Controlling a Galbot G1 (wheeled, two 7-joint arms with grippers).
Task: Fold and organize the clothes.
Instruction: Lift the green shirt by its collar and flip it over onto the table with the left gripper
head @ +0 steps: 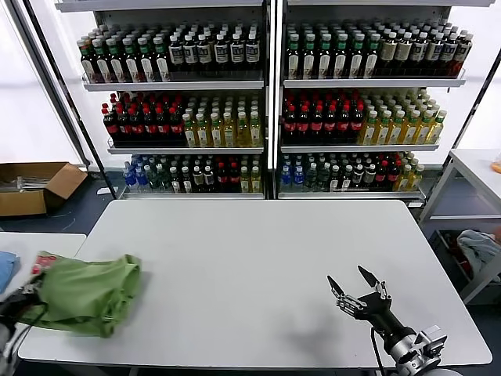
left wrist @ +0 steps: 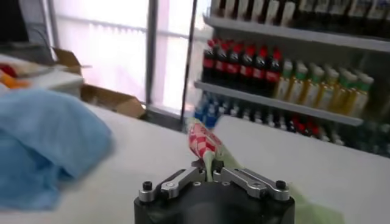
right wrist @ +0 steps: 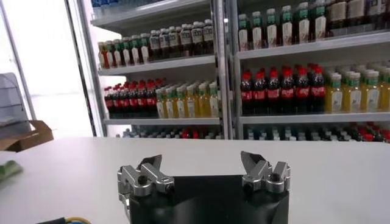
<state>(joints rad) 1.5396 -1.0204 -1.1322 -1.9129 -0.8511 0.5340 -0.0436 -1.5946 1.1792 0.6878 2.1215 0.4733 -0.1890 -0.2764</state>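
**Left claw pinches green shirt at table's near-left corner**

At the near-left corner of the white table (head: 258, 266), a light green shirt (head: 90, 291) hangs bunched from the left gripper, its collar and buttons folded out of sight. Only a scrap of its red-and-white print shows, at the shirt's left edge and again in the left wrist view, where it rises just above the fingers; no lettering on it can be read. The left gripper (left wrist: 211, 172) is closed tight on that printed fold of the shirt; in the head view it is dark and cut off by the picture's left edge, hard to make out. A blue cloth (left wrist: 42, 143) lies on the side table to the left, blurred.

Over the near-right part of the table the right gripper (head: 356, 288) hovers with its jaws spread wide, holding nothing, well apart from the shirt.

Shelves of bottles (head: 196, 55) fill the far wall; their labels are too small to read. A cardboard box (head: 35, 186) sits on the floor at far left.
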